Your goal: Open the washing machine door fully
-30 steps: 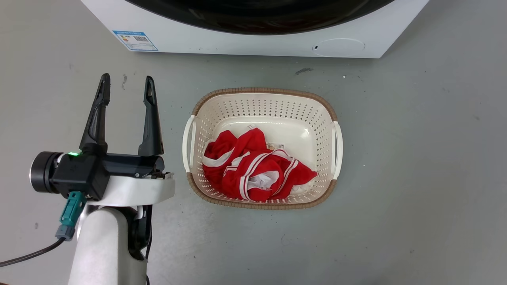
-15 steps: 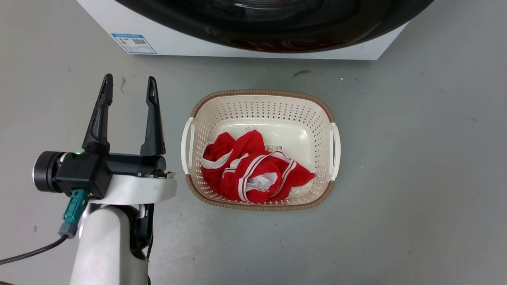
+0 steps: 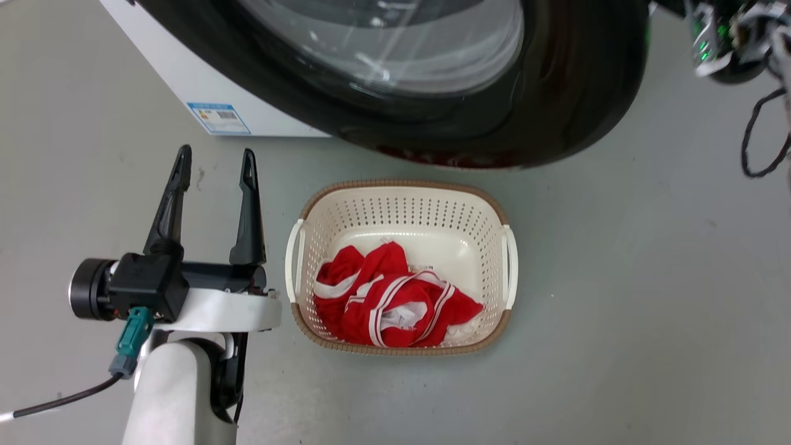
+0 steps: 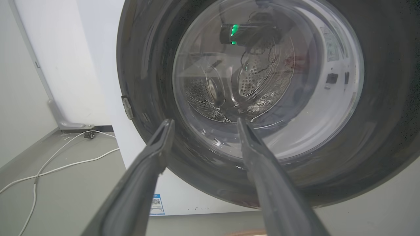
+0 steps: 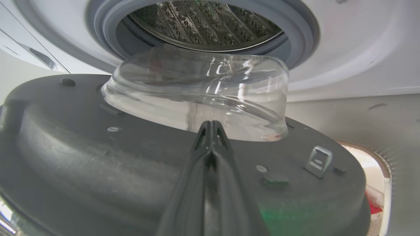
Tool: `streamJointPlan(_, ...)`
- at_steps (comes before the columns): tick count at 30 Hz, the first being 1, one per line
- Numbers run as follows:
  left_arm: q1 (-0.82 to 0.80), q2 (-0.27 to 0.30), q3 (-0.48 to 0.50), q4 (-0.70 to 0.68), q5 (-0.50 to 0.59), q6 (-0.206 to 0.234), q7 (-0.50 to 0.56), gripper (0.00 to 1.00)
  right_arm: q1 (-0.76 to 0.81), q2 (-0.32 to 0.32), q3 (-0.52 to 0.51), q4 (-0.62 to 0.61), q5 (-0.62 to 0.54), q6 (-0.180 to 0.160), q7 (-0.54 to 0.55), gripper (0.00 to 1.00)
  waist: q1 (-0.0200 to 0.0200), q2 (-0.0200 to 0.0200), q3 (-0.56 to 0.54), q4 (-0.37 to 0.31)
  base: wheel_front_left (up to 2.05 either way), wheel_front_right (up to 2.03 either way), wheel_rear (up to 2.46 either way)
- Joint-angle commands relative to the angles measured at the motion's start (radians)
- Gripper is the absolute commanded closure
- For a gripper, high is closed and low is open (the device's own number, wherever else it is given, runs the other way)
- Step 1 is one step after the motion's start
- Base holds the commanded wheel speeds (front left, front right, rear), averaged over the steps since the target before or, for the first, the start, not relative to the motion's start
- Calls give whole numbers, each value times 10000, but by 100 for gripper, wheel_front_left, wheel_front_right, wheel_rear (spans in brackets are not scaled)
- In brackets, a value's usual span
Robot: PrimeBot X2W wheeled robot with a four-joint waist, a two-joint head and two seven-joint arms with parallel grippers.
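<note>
The washing machine door [image 3: 575,93], glossy black with a clear glass bowl [image 3: 395,43], stands swung partway out from the white machine [image 3: 160,68]. My left gripper [image 3: 213,167] is open with nothing between its fingers, low at the left, away from the door. In the left wrist view it [image 4: 203,123] looks at the door's outer face [image 4: 387,98]. In the right wrist view my right gripper [image 5: 211,126] is shut, its fingers lying along the door's inner face [image 5: 82,147], tips at the base of the glass bowl [image 5: 197,88]. Behind is the steel drum [image 5: 203,23].
A perforated cream basket [image 3: 401,185] with red and white clothing [image 3: 395,296] stands on the grey floor right under the door's lower edge. My right arm's wrist and a black cable [image 3: 760,142] hang at the top right. A white cable [image 4: 59,164] lies left of the machine.
The door has swung well out from the machine front and now reaches almost to the basket's far rim. The head camera has shifted a little. My left gripper stays open in place.
</note>
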Motion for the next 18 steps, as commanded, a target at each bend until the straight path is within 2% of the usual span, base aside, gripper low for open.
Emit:
streamJointPlan(1,90,-9,-20,8,-28,39,-26,0,194,155,47,-72,73,25,76,100,0,0,-280,-55,0,0,0)
streamJointPlan(18,1135,-8,-129,291,-103,93,-26,0,3396,1043,732,-2837,414,25,1533,100,0,0,-1704,-266,0,0,0)
